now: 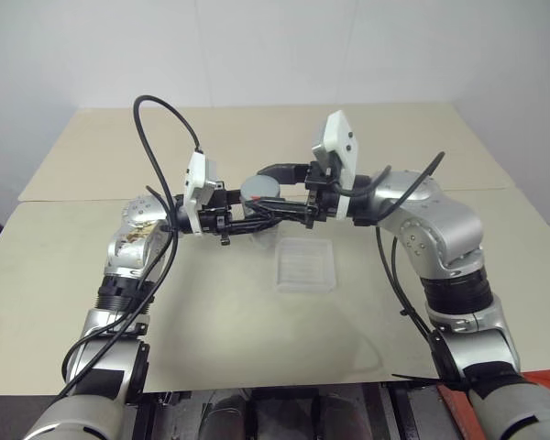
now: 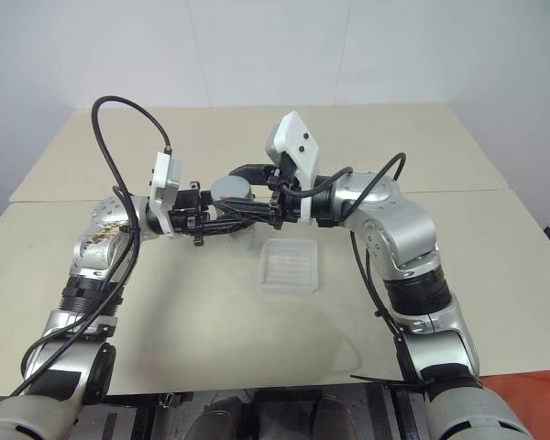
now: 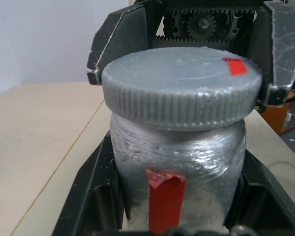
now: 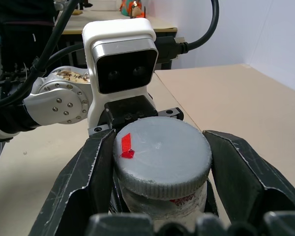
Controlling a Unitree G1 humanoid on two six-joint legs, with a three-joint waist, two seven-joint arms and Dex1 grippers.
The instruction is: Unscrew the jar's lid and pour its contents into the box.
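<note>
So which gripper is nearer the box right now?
Left, narrowly. The right gripper is shut on the lid with its arm above the box; the left gripper, shut on the jar, is lower down.

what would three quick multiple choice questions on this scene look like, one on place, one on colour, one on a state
1. Where is the box?
A. on the table, below the raised jar
B. stacked on the lid
C. held in the left gripper

2. What colour is the stripe on the side of the jar?
A. blue
B. red
C. green

3. What is the state of the lid?
A. lying on the table
B. dropped in the box
C. on the jar, with the right gripper shut on it

Answers:
1. A, the head views show the clear box flat on the table under the grippers.
2. B, the left wrist view shows a red stripe running down the jar's side.
3. C, both wrist views show the grey lid seated on the jar between the right fingers, while the left gripper is shut on the jar's body.
</note>
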